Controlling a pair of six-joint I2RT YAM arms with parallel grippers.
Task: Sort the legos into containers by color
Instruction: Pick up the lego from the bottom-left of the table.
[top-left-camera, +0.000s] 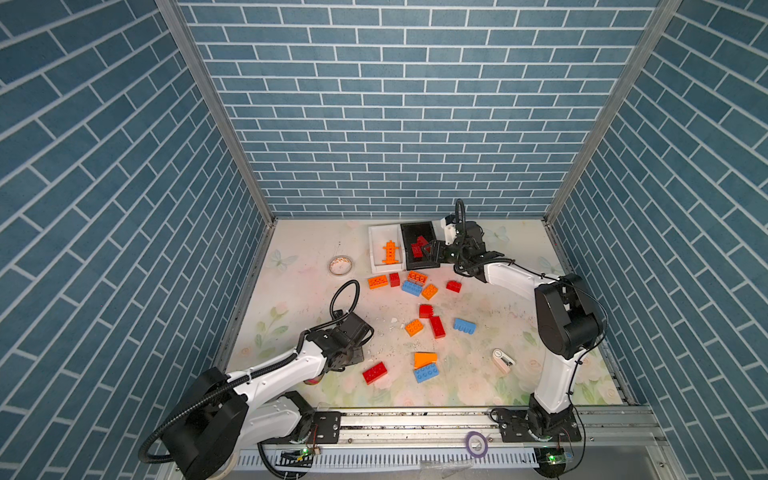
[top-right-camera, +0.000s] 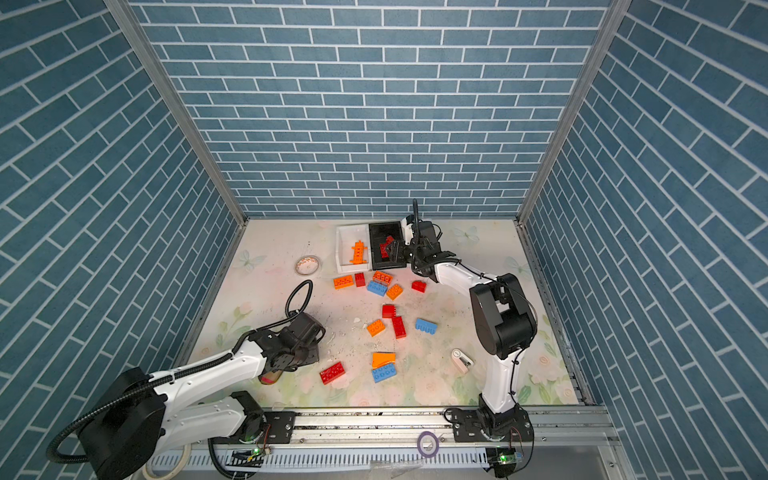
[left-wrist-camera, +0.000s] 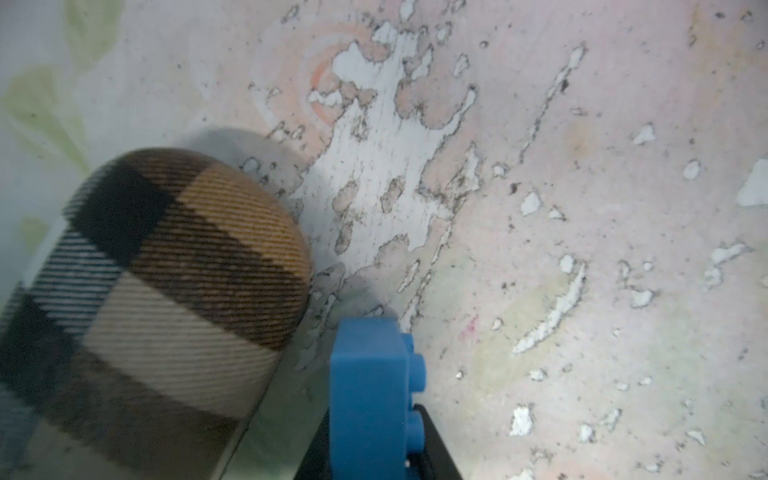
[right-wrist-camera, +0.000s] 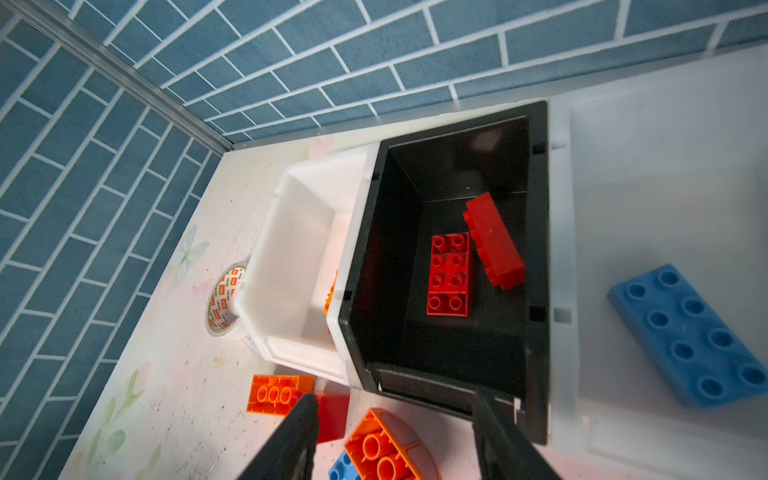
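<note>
Grasp stage, near left: left fingers (left-wrist-camera: 436, 457) clamped on light blue studded plastic brick (left-wrist-camera: 370, 390), beside brown plaid fabric pouch (left-wrist-camera: 166, 270). Next: carry it to far white plastic bin (right-wrist-camera: 665, 166) holding flat blue plate (right-wrist-camera: 690, 336). Both top views mostly hide that bin under right arm (top-left-camera: 511, 282). Right fingers (right-wrist-camera: 291, 444) spread, empty, above black plastic bin (right-wrist-camera: 457, 129).

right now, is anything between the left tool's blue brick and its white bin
Yes: the right tool hangs over the black plastic bin, its arm covering the neighbouring white plastic bin the blue plastic brick needs.
</note>
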